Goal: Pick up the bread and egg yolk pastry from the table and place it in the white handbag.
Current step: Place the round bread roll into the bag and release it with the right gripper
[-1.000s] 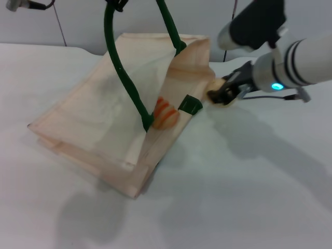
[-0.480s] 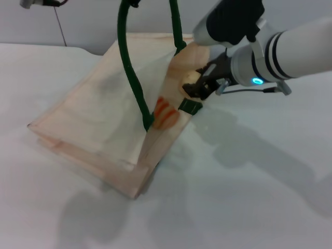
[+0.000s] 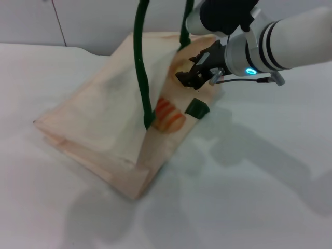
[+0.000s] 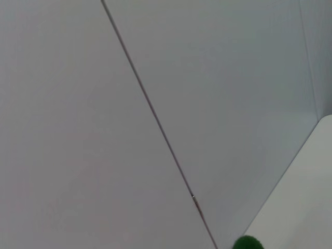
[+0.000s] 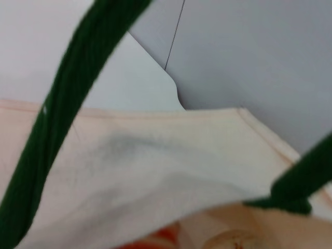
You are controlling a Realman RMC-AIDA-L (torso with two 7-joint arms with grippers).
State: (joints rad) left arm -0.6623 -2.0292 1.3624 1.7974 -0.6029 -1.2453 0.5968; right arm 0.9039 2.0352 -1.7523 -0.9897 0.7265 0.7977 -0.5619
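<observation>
White handbag (image 3: 98, 119) lies slumped on the table (image 3: 249, 197), mouth facing roughly 3 o'clock in the head view, its dark green handles (image 3: 141, 67) pulled straight up toward 12 o'clock and out of the picture. Open table runs wide at 4 to 6 o'clock of the bag and along the 9 o'clock side; the table's far edge meets the wall (image 3: 78, 21) at 12 o'clock. The bag's low corner at 6 o'clock sits well inside the table.

Obstacles: the raised handles stand close beside the right arm's path, and a green handle tab (image 3: 197, 108) on the mouth edge lies just below the claw. In the right wrist view a handle (image 5: 62, 124) crosses diagonally in front of the bag's upper rim (image 5: 155, 116).

Bread (image 3: 167, 115) lies inside the bag mouth, orange stripes showing, at about 7 o'clock from the right gripper (image 3: 193, 75). The right gripper hangs over the mouth's upper edge; its fingers are clenched on the egg yolk pastry (image 5: 228, 240), of which a pale round edge shows low in the right wrist view, above the bag's interior.

Left gripper: out of sight; its wrist view shows only wall, a corner of the table and a handle tip (image 4: 248, 243).
</observation>
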